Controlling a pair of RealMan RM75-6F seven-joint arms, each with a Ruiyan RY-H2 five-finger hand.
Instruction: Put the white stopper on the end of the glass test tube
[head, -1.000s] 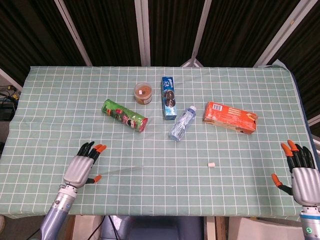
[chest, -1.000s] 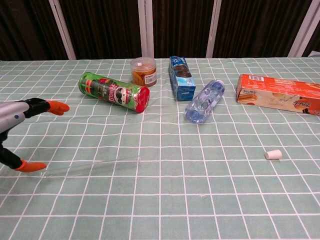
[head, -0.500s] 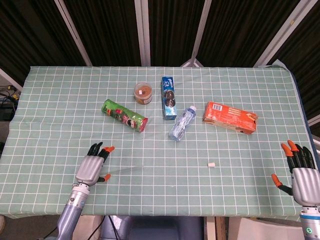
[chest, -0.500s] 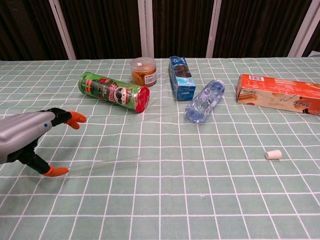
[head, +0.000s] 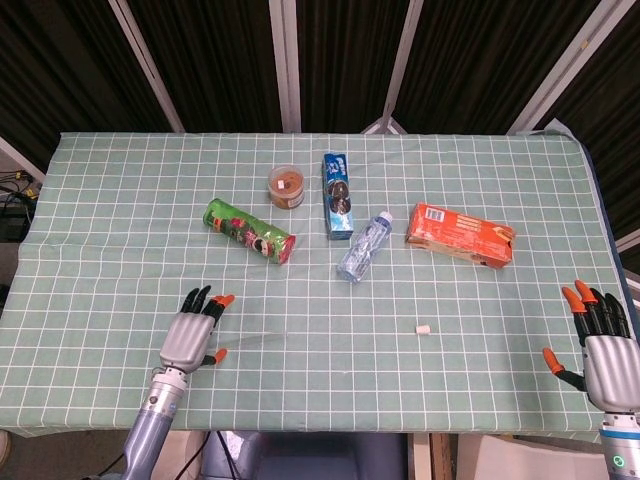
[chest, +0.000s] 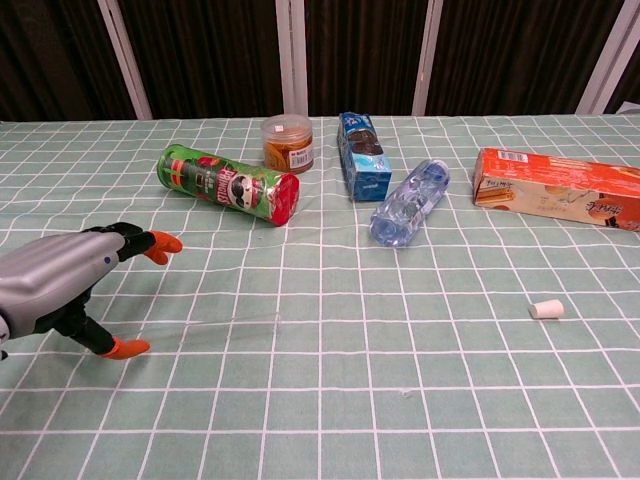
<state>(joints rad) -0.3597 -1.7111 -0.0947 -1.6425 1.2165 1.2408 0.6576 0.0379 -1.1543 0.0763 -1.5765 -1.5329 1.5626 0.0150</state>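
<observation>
I am working in what looks like a robot test lab rather than a home: the worktop (head: 120, 200) wears a green checked cloth and sits against black panels in pale metal framing (head: 285, 60). Grocery items lie about on it as props, a green crisp can (head: 249, 231), a water bottle (head: 364, 246) and an orange carton (head: 460, 234). Cables (head: 12, 190) trail off the left edge.

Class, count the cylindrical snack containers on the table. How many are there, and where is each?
2. The green crisp can lies on its side left of centre; the small round tub stands upright behind it, beside the blue packet.
</observation>
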